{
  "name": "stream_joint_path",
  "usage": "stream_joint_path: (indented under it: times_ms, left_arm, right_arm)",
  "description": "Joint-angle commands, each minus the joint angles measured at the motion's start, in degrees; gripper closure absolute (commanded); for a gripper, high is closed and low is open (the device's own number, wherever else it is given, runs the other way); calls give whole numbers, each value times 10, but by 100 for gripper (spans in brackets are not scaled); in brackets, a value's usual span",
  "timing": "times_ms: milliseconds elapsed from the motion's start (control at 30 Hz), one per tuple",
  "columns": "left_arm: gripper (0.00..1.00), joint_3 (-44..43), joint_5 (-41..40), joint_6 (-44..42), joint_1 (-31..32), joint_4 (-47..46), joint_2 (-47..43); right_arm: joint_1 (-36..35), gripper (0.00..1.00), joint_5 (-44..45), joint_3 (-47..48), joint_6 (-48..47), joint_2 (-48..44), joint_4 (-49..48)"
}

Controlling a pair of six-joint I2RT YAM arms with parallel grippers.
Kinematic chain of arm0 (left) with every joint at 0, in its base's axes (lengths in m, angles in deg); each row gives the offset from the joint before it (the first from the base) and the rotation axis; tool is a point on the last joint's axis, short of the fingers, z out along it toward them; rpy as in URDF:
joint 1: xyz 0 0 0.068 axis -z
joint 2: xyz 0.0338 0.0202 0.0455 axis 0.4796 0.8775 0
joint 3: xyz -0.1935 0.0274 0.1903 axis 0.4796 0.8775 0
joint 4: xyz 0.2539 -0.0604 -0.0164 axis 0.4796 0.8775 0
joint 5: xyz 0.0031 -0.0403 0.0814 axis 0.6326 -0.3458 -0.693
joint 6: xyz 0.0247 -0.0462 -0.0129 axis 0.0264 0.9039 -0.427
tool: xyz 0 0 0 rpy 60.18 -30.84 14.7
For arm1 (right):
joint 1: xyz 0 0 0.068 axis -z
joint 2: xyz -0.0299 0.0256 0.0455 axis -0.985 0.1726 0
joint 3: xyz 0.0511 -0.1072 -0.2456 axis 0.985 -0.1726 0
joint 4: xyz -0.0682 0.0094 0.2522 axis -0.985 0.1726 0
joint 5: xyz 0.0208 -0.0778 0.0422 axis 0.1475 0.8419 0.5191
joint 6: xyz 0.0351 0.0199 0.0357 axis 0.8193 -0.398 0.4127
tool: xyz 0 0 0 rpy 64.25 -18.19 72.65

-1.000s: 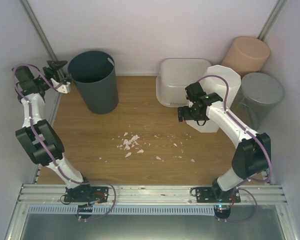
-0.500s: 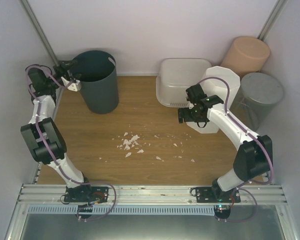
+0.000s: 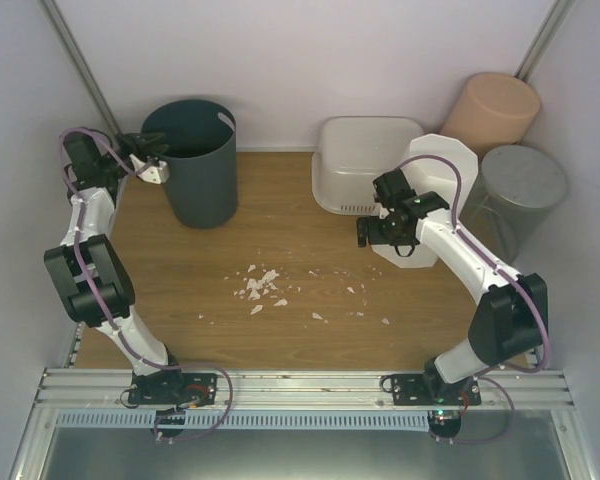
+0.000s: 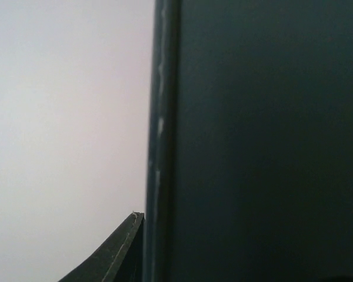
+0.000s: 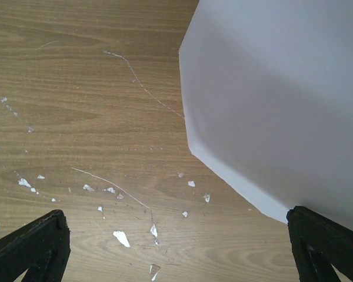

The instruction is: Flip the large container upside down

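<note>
The large container [image 3: 195, 170] is a dark teal bin standing upright with its mouth up at the back left of the wooden table. My left gripper [image 3: 152, 160] straddles its left rim and is closing on the wall. In the left wrist view the bin wall [image 4: 253, 141] fills the right side, one finger [image 4: 120, 252] lies against the rim's outside, and the other finger is almost hidden. My right gripper [image 3: 375, 228] hangs open over the table beside a white octagonal container [image 3: 430, 190], holding nothing. Below it, the right wrist view takes in the table and that container's white side [image 5: 270, 88].
A white tub [image 3: 365, 160] sits bottom up at the back centre. A peach cylinder [image 3: 492, 108] and a grey bin [image 3: 520, 195] stand at the back right. White scraps [image 3: 260, 285] litter the table's middle. Walls close in on the left, back and right.
My left gripper moved right onto the teal bin's rim and began closing from wide open. The bin shifted slightly. The right arm barely moved.
</note>
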Motion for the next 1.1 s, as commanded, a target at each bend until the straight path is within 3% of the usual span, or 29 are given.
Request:
stream_joint_path:
  times_ms: [0, 133, 233, 367, 533, 700, 767, 967, 1067]
  left_arm:
    - [70, -37, 9, 10, 5, 48, 0]
    - [82, -89, 6, 118, 6, 70, 10]
    - [91, -149, 7, 133, 6, 137, 24]
    - [100, -154, 16, 161, 6, 142, 18]
    - [100, -204, 47, 271, 6, 167, 25]
    - [100, -347, 122, 437, 11, 332, 80]
    - [100, -323, 148, 546, 12, 298, 71]
    - [100, -139, 220, 820, 31, 165, -1]
    - [100, -46, 246, 909, 56, 125, -30]
  right_arm:
    - [10, 0, 13, 2, 7, -22, -13]
    - [10, 0, 10, 12, 8, -29, -11]
    - [10, 0, 7, 16, 8, -34, -9]
    - [10, 0, 3, 17, 10, -42, -7]
    - [10, 0, -9, 30, 12, -54, 0]
    - [10, 0, -25, 68, 19, -71, 8]
    - [10, 0, -31, 81, 21, -80, 10]
    - [10, 0, -42, 103, 26, -100, 13]
    - [9, 0, -42, 117, 28, -106, 22]
